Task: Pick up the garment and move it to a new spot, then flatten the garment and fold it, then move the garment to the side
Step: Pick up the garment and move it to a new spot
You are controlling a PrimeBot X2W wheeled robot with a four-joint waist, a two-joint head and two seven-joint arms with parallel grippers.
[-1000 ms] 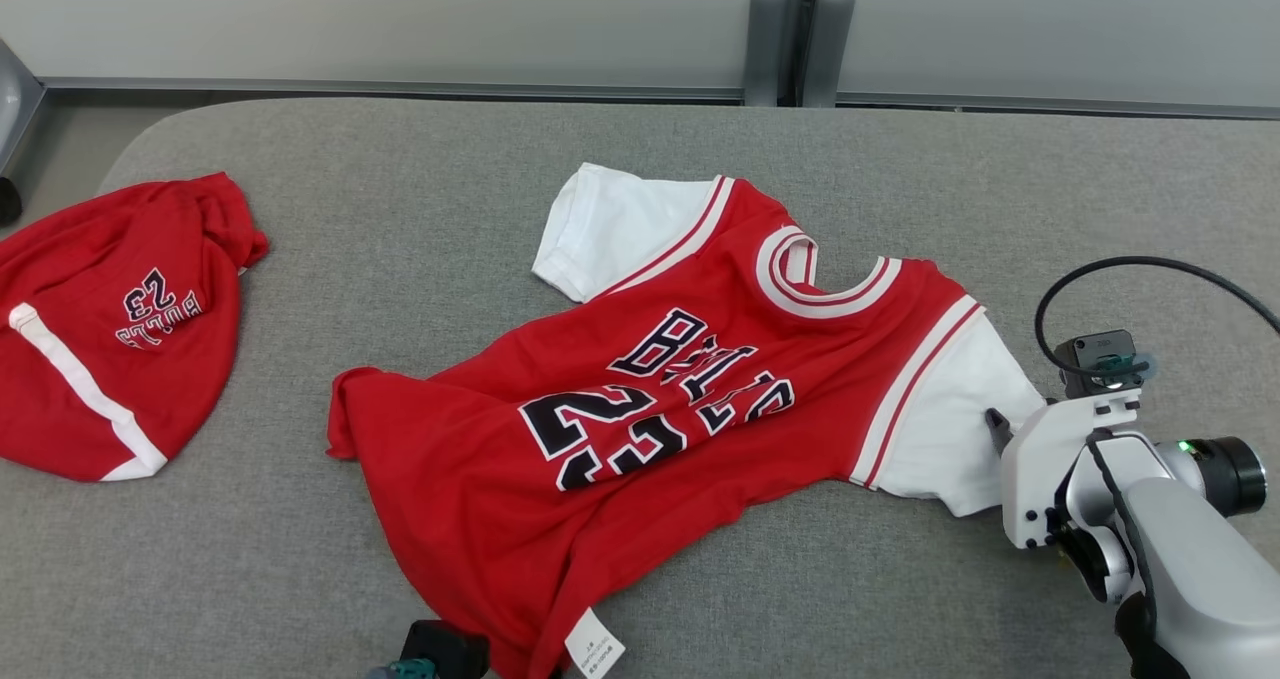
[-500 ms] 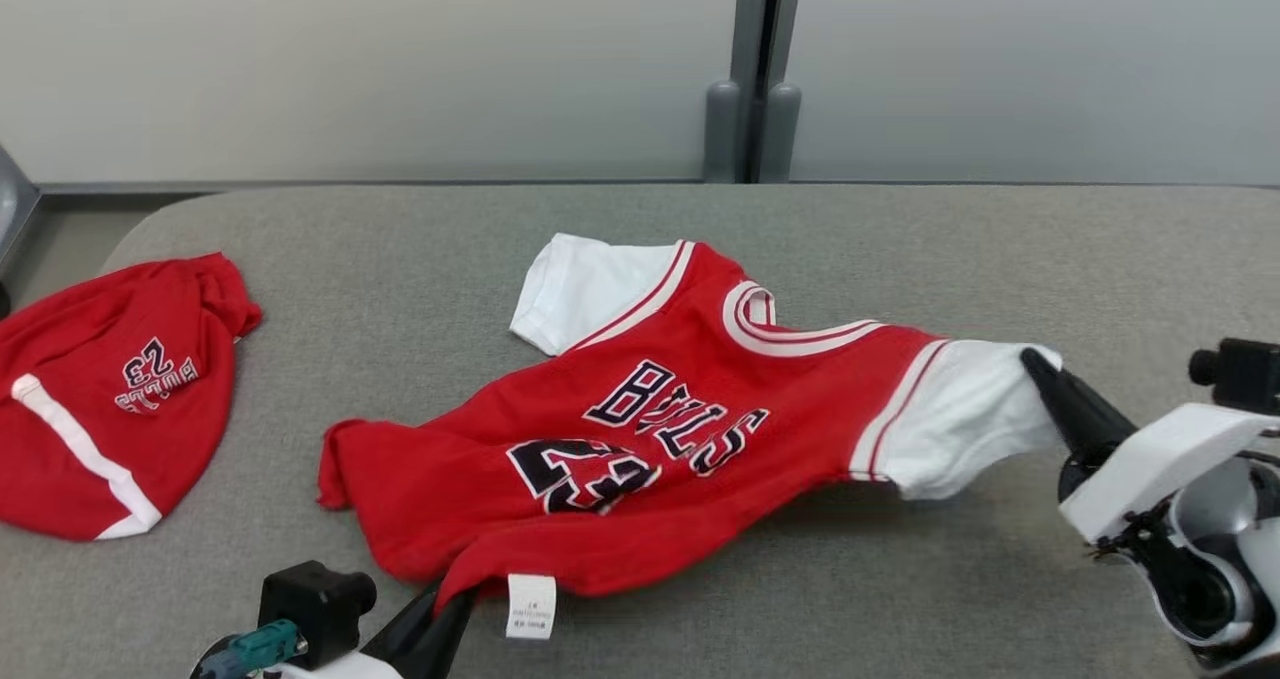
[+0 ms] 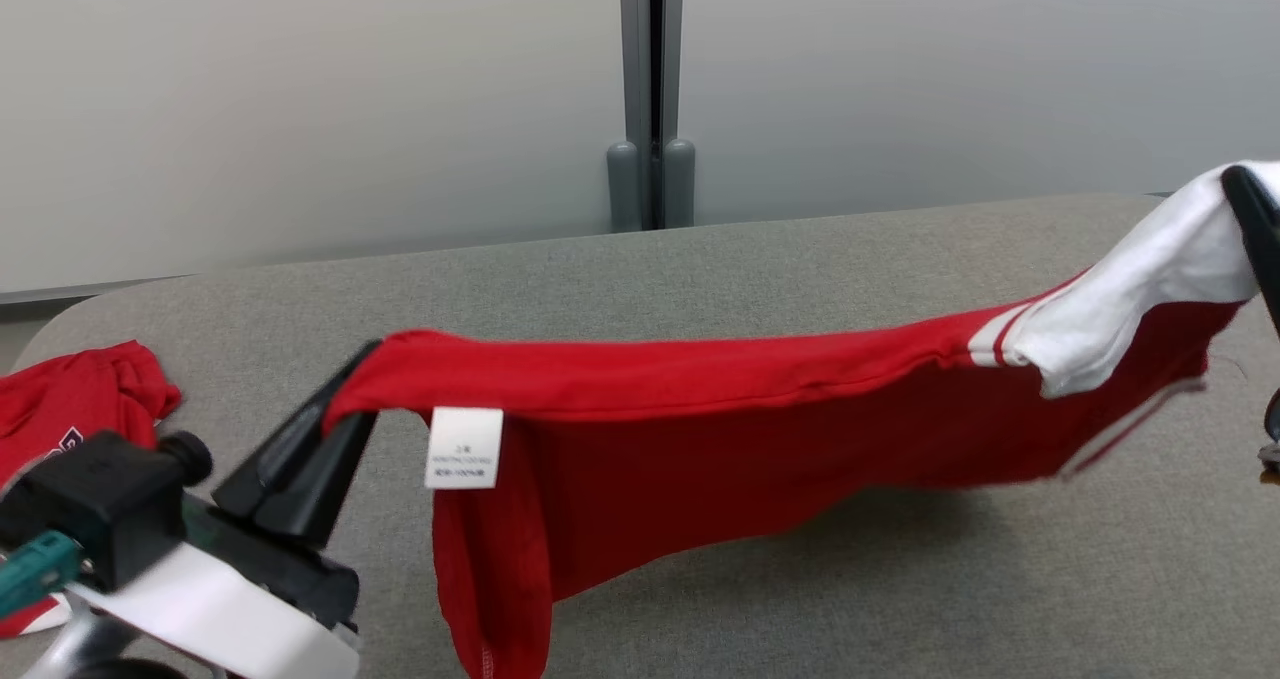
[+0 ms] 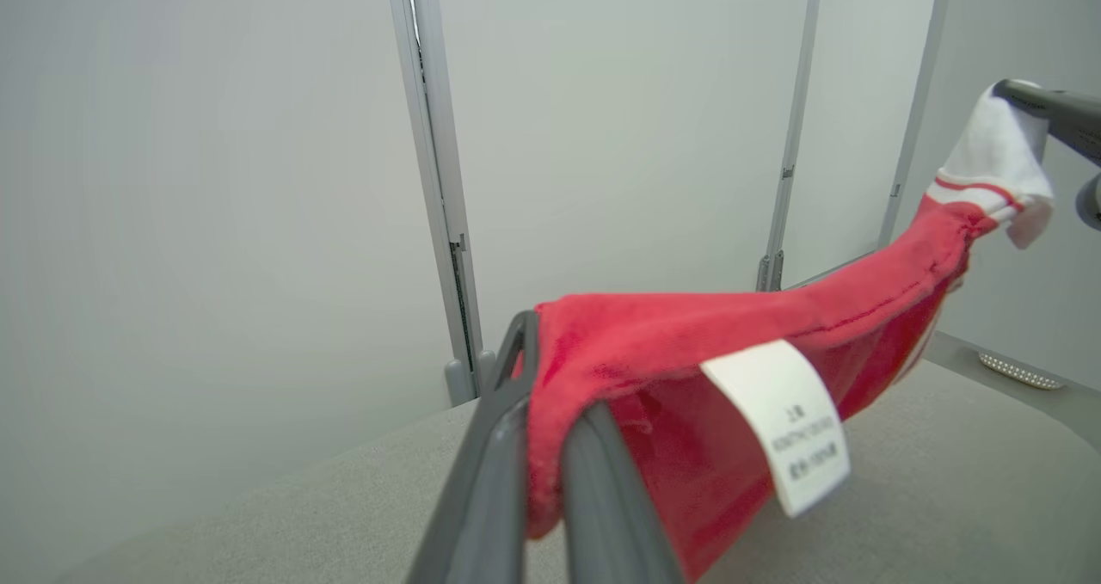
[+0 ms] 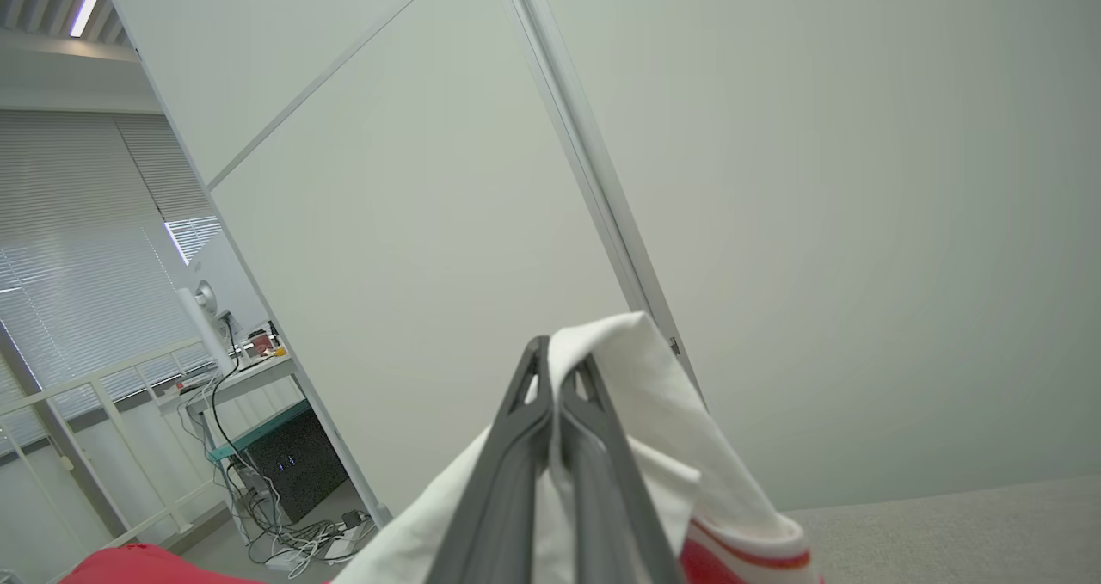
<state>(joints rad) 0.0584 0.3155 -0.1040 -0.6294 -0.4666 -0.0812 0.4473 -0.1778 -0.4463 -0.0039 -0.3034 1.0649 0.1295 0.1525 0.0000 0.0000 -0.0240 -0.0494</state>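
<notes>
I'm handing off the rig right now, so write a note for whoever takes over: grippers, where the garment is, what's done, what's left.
Left gripper: jaws shut on the hem corner of the red jersey, beside the care label.
Right gripper: jaws shut on its white sleeve.
Jersey: lifted, stretched between both grippers above the grey table, body sagging.
Another red garment lies at the table's left end.
Done: pick-up. Left: set down at a new spot, flatten, fold, move aside.
</notes>
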